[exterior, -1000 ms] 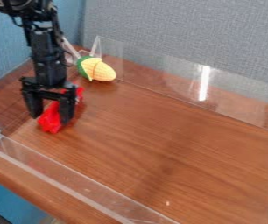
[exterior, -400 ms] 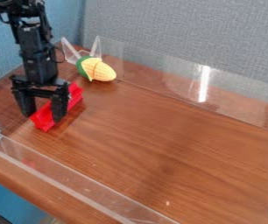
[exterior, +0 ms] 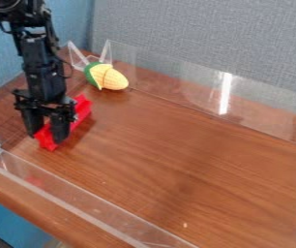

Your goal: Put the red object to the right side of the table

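Gripper (exterior: pixel 50 126): pointing down, fingers pinching the red block (exterior: pixel 62 123).
Block: resting at table (exterior: pixel 190 155) left end.

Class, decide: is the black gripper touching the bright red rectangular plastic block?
Touching. The camera view shows the black gripper with its fingers closed against the bright red rectangular plastic block.

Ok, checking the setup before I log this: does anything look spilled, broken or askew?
Nothing stands out. The gripper is down over the red object at the table's left end; the corn toy lies intact near the back wall.
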`<action>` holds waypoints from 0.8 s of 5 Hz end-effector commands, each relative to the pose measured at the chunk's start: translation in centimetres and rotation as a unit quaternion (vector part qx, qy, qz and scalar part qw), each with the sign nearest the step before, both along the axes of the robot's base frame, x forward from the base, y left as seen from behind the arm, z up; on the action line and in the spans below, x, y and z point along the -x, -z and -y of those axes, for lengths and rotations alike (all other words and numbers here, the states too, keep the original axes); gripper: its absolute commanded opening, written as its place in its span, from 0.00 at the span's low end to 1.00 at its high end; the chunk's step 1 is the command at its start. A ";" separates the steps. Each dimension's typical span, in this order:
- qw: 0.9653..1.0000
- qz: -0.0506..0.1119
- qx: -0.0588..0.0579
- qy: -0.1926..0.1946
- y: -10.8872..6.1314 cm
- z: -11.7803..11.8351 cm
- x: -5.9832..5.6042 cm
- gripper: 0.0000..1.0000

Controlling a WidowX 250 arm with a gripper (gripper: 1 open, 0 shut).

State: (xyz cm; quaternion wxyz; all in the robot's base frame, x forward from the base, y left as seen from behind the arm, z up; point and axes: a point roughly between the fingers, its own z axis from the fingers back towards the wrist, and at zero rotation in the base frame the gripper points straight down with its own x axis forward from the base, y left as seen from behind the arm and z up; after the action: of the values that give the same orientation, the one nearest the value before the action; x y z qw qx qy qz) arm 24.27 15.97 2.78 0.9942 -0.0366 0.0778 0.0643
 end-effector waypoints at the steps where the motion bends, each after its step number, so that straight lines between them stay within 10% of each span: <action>1: 0.998 0.033 -0.017 0.049 -2.7 0.7 -0.3 0.00; 2: 0.999 0.039 -0.016 0.035 -4.0 -0.9 -0.6 0.00; 4: 0.995 0.099 -0.028 -0.004 -12.7 0.5 -1.0 0.00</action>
State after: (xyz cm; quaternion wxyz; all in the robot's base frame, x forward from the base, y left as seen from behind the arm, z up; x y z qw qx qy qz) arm 24.86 15.48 13.54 0.9971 -0.0326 0.0060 0.0683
